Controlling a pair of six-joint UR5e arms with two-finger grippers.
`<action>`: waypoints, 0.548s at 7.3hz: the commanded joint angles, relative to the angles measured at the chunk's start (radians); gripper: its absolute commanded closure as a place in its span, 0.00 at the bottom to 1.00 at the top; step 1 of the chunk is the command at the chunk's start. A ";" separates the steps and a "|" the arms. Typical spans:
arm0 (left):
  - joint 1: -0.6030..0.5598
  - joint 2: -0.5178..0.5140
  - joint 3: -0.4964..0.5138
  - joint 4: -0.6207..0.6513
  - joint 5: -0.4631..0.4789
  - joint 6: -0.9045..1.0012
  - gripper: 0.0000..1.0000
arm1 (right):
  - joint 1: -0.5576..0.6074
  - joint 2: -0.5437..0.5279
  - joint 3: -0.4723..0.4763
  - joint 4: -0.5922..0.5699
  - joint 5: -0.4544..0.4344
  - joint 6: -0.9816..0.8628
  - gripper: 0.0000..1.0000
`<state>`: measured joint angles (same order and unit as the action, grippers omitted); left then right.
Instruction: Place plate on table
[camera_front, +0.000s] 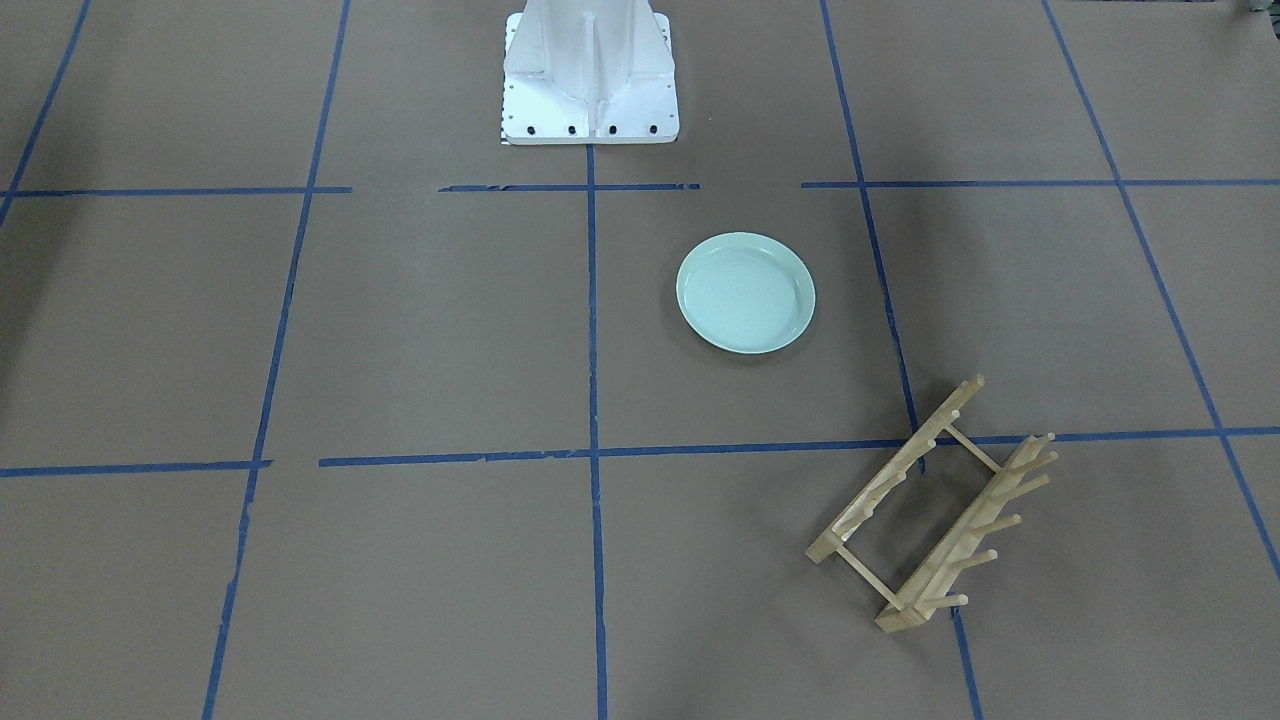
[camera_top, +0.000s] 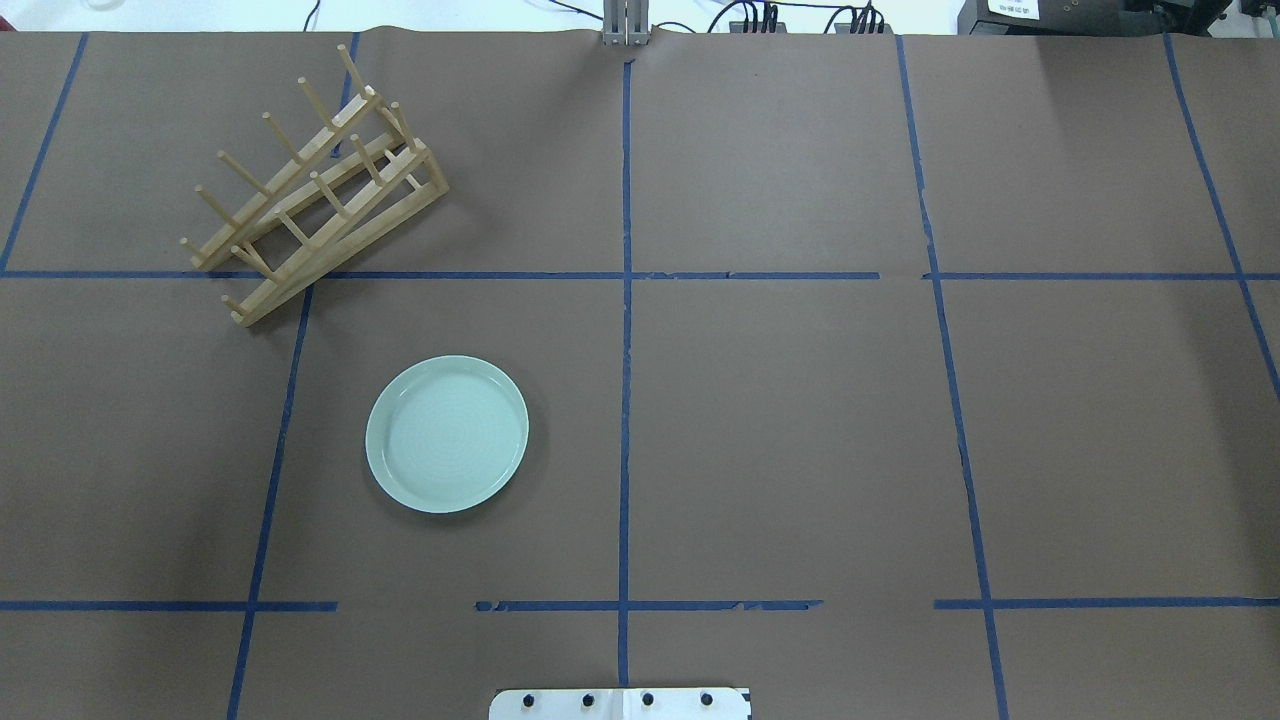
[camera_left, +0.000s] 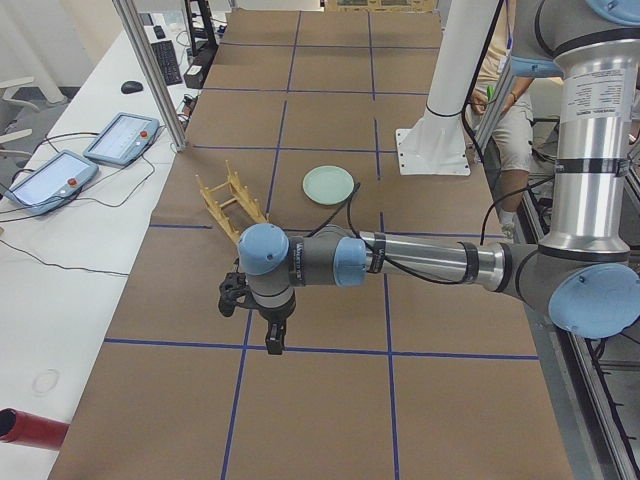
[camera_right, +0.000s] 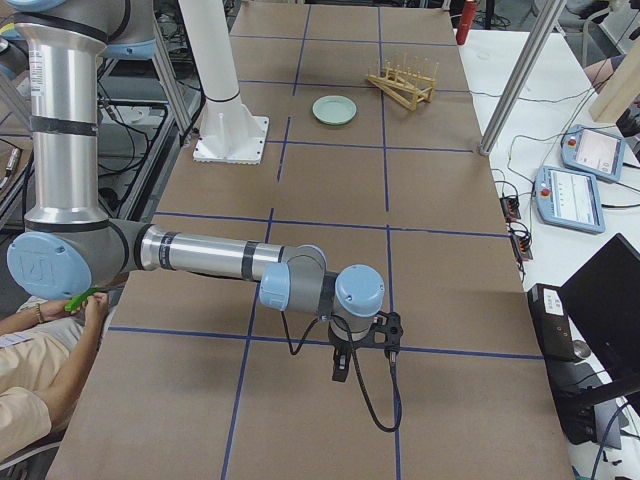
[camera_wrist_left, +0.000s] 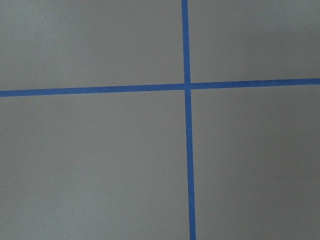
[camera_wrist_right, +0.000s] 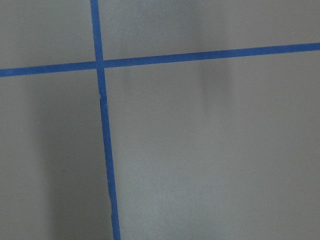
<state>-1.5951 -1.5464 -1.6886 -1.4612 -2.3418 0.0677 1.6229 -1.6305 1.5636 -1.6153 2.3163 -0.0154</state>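
The pale mint-green plate (camera_front: 745, 293) lies flat, rim up, on the brown table (camera_front: 450, 330) with blue tape lines. It also shows in the overhead view (camera_top: 447, 434) and, small, in both side views (camera_left: 328, 184) (camera_right: 334, 109). No gripper is near it. My left gripper (camera_left: 272, 338) hangs over the table's left end, far from the plate. My right gripper (camera_right: 340, 365) hangs over the right end. Both show only in the side views, so I cannot tell if they are open or shut. Both wrist views show only table and tape.
A light wooden peg rack (camera_front: 935, 505) stands empty and skewed beyond the plate, also in the overhead view (camera_top: 315, 190). The white robot base (camera_front: 590, 80) is at my edge. Teach pendants (camera_left: 40, 180) lie on a side bench. A person (camera_right: 40, 380) sits near the right arm.
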 joint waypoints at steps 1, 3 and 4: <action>0.001 -0.001 0.021 -0.005 -0.001 0.001 0.00 | 0.000 0.000 0.000 0.000 0.000 0.000 0.00; 0.000 -0.001 0.021 -0.004 -0.001 0.003 0.00 | 0.000 0.000 0.000 0.000 0.000 0.000 0.00; 0.001 -0.004 0.018 -0.004 -0.001 0.003 0.00 | 0.000 0.000 0.001 0.000 0.000 0.000 0.00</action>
<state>-1.5943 -1.5487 -1.6686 -1.4654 -2.3424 0.0700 1.6230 -1.6306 1.5633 -1.6153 2.3163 -0.0154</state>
